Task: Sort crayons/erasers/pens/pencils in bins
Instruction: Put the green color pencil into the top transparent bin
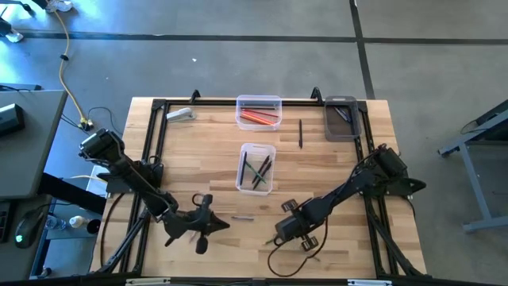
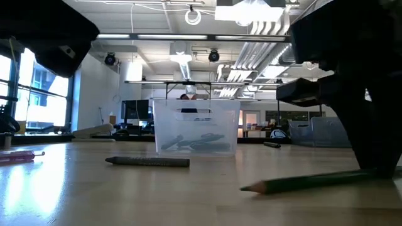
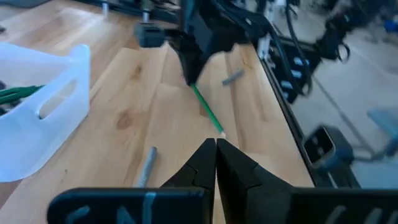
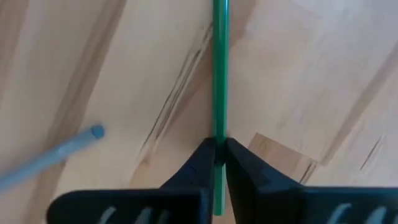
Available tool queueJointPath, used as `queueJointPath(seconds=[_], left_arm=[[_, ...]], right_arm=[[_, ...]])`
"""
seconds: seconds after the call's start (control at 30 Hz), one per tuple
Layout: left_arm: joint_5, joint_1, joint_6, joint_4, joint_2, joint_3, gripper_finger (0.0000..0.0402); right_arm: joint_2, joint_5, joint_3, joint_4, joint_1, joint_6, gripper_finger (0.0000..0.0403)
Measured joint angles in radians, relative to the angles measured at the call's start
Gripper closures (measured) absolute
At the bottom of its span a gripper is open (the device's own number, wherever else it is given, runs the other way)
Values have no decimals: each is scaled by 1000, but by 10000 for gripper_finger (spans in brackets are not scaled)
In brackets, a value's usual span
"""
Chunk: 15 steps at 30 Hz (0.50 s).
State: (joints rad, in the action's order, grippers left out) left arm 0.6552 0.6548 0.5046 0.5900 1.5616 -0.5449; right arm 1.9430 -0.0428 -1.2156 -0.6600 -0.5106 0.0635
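The right gripper (image 4: 219, 155) is down low near the front of the wooden bench (image 1: 198, 159). Its fingers (image 4: 239, 165) pinch one end of a green pencil (image 4: 219, 74). The pencil lies flat on the bench and its sharp tip points toward the left gripper (image 3: 216, 155). The left gripper sits near the front left of the bench, and its fingers (image 3: 236, 168) are pressed together with nothing in them.

A grey crayon (image 1: 242, 217) lies on the bench between the two grippers. A dark pen (image 1: 301, 133) lies alone farther back, between two bins.

There are three bins. One clear bin (image 1: 257, 148) stands in the middle of the bench and has dark and green pencils inside. Another clear bin (image 1: 259, 100) stands at the back edge and holds red and orange sticks. The dark grey bin (image 1: 342, 135) stands at the back right corner with something dark inside it. A small grey thing (image 1: 181, 114) lies at the back left of the bench.
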Motion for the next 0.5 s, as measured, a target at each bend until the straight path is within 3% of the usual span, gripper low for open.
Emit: queueJointPath(seconds=[0.13, 0.3, 0.5], left_arm=[[1, 1, 16, 73, 0, 18, 390], [27, 35, 26, 248, 0, 79, 365], [114, 68, 74, 255, 0, 103, 323]], right_arm=[[0, 37, 5, 38, -3, 103, 393], [2, 120, 49, 260, -21, 260, 399], [8, 197, 94, 458, -36, 402, 399]])
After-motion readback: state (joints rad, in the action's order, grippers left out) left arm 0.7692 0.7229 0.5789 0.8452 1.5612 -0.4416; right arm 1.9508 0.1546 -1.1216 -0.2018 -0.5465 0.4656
